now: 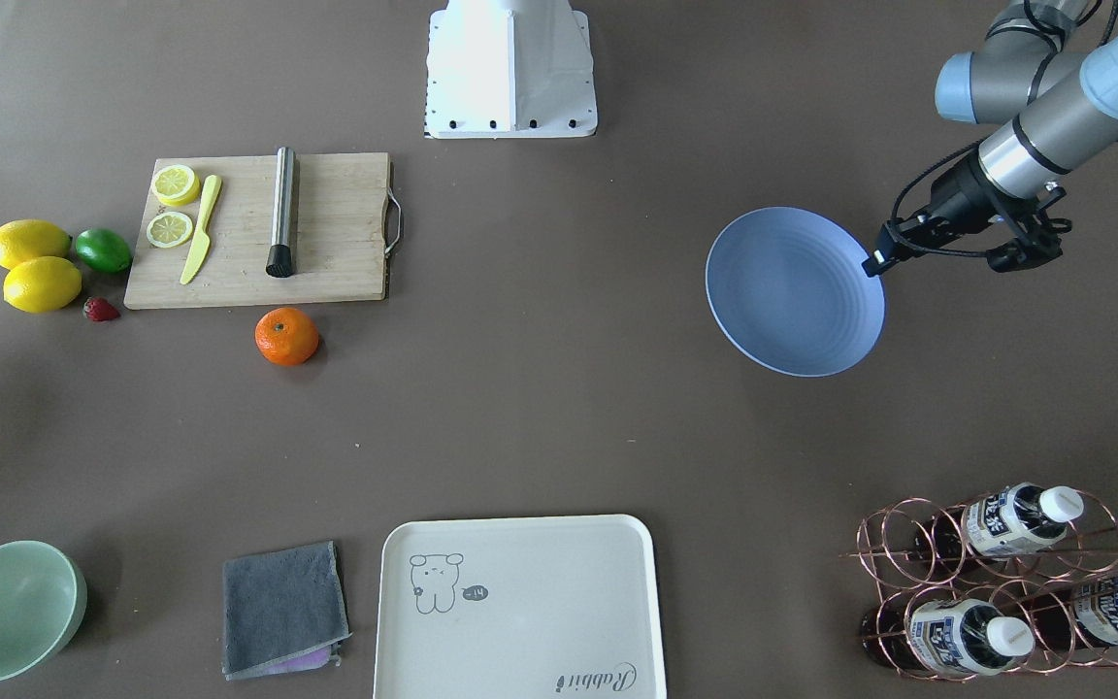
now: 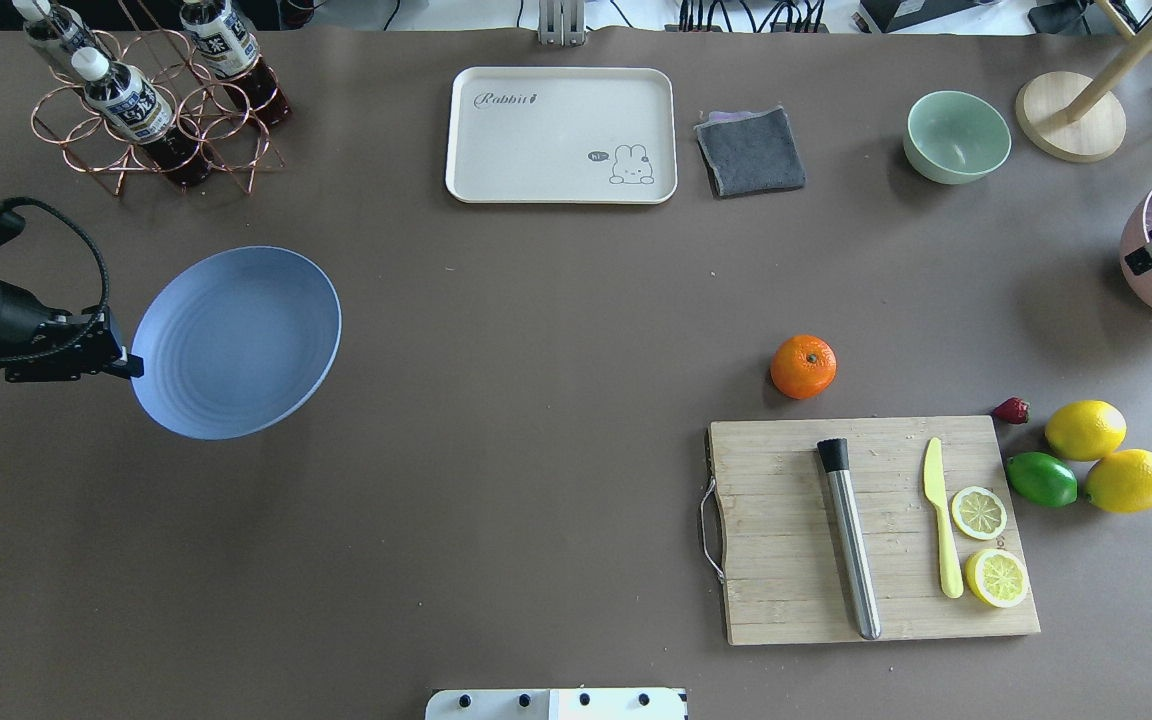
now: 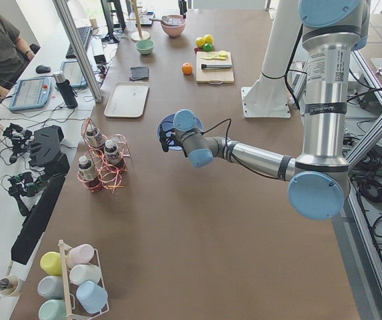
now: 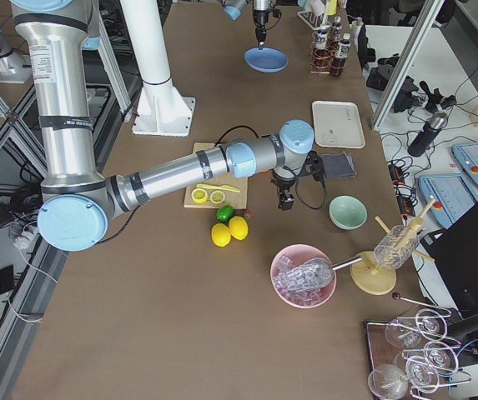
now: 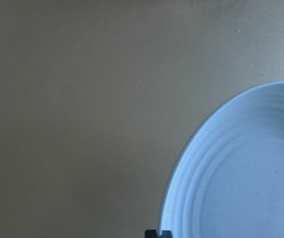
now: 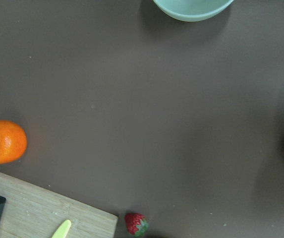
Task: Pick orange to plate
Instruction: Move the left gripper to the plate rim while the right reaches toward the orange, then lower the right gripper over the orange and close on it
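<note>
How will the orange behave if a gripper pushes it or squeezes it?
The orange is round and lies free on the flat table, so a push would probably roll it. Its sides curve, so closing off-centre might squeeze it aside.

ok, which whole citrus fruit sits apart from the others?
The orange, alone on the table beside the cutting board; the lemons and lime bunch together off its end.

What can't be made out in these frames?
Right end effector: seen properly only in exterior right view, small; open or shut unknown.
Orange: hidden behind the right arm in exterior right view.
Plate, rim pinched by left end effector: lifted or touching the table, unclear in every view.
Bottle labels: too small to read, front-facing view.
</note>
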Motion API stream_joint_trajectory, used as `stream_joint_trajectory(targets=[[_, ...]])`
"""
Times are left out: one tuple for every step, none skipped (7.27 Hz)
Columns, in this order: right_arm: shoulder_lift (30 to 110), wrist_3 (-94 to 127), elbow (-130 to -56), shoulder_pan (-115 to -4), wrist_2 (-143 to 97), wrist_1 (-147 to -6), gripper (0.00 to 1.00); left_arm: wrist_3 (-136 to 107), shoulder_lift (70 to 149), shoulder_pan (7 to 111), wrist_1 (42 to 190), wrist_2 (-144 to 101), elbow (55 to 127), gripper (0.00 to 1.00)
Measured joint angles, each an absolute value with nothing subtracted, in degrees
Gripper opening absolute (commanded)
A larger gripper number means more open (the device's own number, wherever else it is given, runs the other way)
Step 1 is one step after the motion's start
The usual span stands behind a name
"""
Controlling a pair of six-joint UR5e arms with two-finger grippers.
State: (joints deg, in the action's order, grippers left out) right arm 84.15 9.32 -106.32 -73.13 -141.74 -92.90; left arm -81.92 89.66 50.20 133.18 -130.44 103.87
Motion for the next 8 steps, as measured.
stream_joint_trajectory(targets=[[81.3, 16.4, -107.9, -69.0, -139.8, -92.9, 1.0, -85.2, 90.6, 46.5, 131.5, -126.3, 106.0, 0.0], [78.3, 24.1, -109.4, -64.0, -136.8, -92.9, 1.0, -88.1, 91.6, 42.6, 130.7, -122.3, 107.4, 0.0], [75.4, 31.5, -110.6, -59.1, -133.8, -92.9, 1.0, -91.1, 93.4, 38.7, 129.6, -118.6, 108.2, 0.0], [72.8, 37.8, -111.3, -54.8, -130.8, -92.9, 1.0, -93.5, 96.6, 35.2, 127.0, -115.2, 108.3, 0.0], [70.8, 42.4, -111.7, -51.2, -128.0, -92.9, 1.0, -95.5, 100.4, 31.8, 123.3, -111.8, 108.1, 0.0], [69.2, 45.6, -111.6, -48.4, -125.9, -92.9, 1.0, -96.7, 103.5, 28.3, 120.6, -108.5, 107.6, 0.0], [68.2, 47.9, -111.4, -46.3, -124.3, -92.9, 1.0, -97.2, 106.2, 25.6, 119.0, -105.9, 106.4, 0.0], [67.7, 49.0, -111.0, -44.7, -122.9, -92.9, 1.0, -97.5, 109.3, 24.0, 117.1, -104.4, 104.8, 0.0]])
